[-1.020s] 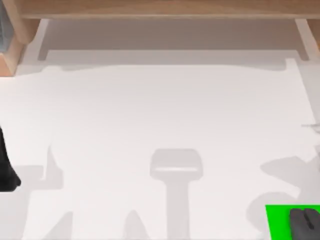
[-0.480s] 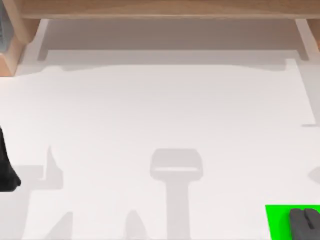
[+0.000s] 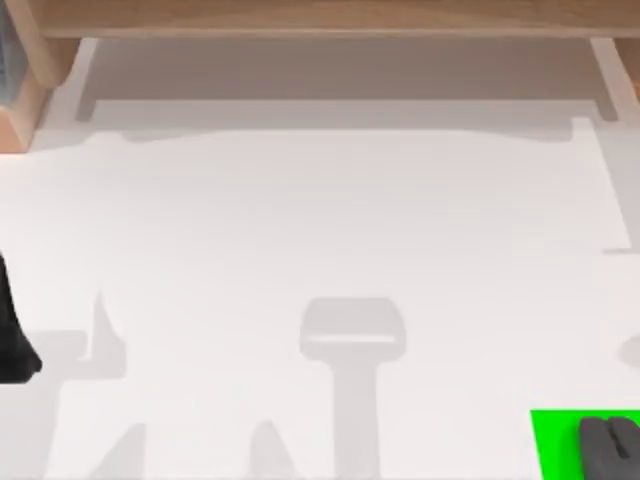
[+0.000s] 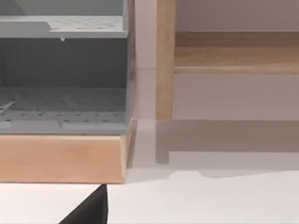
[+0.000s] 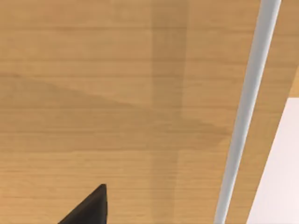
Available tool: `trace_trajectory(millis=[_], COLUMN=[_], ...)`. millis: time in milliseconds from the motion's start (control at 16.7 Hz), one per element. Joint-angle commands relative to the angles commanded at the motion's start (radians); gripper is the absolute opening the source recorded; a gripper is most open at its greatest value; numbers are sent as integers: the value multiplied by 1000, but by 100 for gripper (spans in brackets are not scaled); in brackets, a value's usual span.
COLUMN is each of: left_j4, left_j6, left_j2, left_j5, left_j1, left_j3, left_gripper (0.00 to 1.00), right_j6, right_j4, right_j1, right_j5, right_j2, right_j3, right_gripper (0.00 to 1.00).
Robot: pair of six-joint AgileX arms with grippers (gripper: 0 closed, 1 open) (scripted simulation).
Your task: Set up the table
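Table [image 3: 320, 220]: bare but for the near right corner.
Left tool [image 3: 14, 340]: parked at left edge; grip empty.
Dark object [image 3: 610, 447]: rests on green patch [image 3: 556, 445].

You get bright, even light from above; soft grey shadows of the rig fall across the white counter [image 3: 320, 220], thickest along its near edge, with no glare.

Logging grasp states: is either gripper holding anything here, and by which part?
Neither gripper is holding anything. The left gripper sits at the table's left edge; a dark object rests on the green patch.
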Motion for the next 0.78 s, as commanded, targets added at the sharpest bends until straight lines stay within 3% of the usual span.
trace_trajectory(millis=[780], left_j4=[0], left_j6=[0], left_j2=[0], left_j5=[0], left_j1=[0], left_j3=[0], left_gripper=[100], right_j6=[0], right_j4=[-73], right_j1=[20], right_j5=[21], right_j2=[27], right_j3=[99], right_gripper=[100])
